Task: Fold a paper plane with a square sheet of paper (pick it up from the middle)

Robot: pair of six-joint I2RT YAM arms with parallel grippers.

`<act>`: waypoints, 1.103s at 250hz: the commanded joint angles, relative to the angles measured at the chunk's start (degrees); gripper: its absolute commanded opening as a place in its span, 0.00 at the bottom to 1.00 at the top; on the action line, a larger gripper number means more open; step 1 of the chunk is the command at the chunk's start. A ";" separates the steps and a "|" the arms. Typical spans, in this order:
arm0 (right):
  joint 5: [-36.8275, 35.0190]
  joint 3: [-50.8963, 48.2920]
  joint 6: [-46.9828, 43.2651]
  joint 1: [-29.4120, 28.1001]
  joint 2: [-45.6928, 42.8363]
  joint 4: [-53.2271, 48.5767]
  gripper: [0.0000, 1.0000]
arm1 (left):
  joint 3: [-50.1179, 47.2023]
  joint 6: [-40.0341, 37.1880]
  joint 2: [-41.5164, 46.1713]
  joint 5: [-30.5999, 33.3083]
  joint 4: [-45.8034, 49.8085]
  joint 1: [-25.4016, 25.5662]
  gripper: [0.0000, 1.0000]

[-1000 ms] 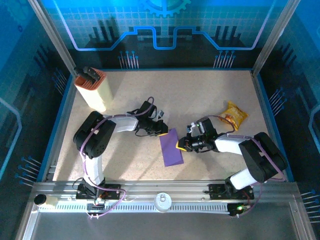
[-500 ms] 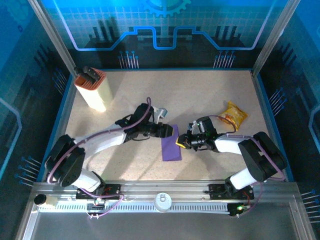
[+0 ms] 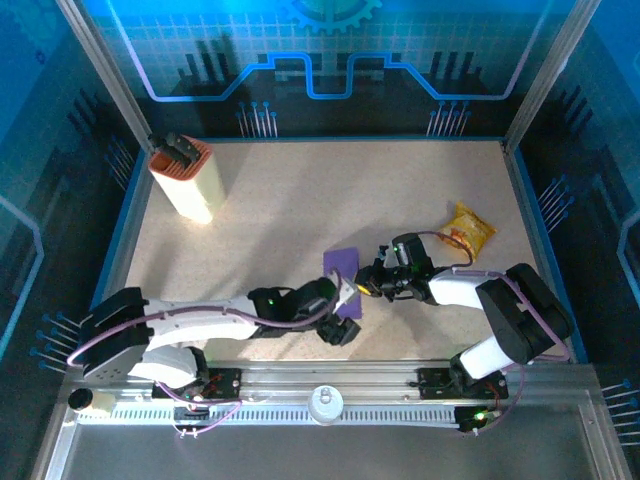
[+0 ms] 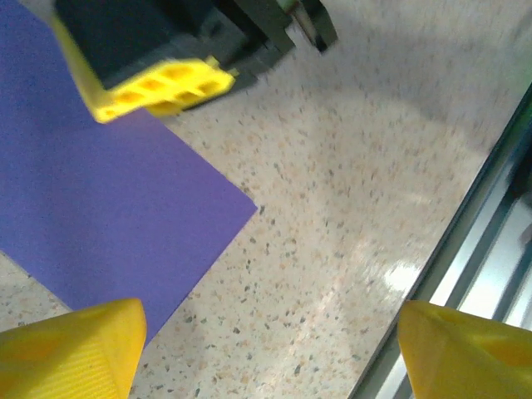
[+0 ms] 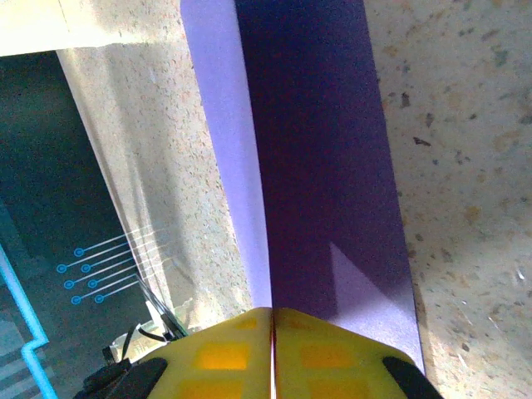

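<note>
paper [image 3: 343, 262], near end beneath left fingers [image 4: 71, 349]

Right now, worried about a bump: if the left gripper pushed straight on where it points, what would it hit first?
Likely the bare table just beside the paper's corner; the right gripper sits further along, though depth is unclear.

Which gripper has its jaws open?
The left gripper: its jaws stand wide apart, while the right gripper is pinched shut on the purple paper.

Lighting: bright, overhead. Soft shadows across counter [image 3: 300, 215]. Glare patch on counter, left wrist view. Close foreground blurred.
</note>
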State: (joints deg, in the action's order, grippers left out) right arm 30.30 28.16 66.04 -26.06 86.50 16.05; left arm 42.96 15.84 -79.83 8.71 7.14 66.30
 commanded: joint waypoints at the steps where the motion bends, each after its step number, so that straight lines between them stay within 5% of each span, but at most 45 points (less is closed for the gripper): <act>1: -0.77 1.10 -0.03 -0.83 -0.64 -1.86 0.11 | 2.62 -4.58 -3.88 9.69 3.21 2.97 0.82; 142: -0.76 1.52 -0.39 -0.83 -1.85 -3.18 0.12 | 10.63 -9.85 -14.97 14.13 6.27 5.29 0.80; 276: -1.02 1.59 -1.00 -0.50 -2.30 -4.09 0.13 | 14.29 -10.50 -19.04 17.10 7.11 5.28 0.50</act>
State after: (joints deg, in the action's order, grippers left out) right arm 29.95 28.62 65.78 -26.24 85.08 13.06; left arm 55.53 5.82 -97.86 23.83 13.28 71.33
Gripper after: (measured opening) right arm 0.124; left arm 0.534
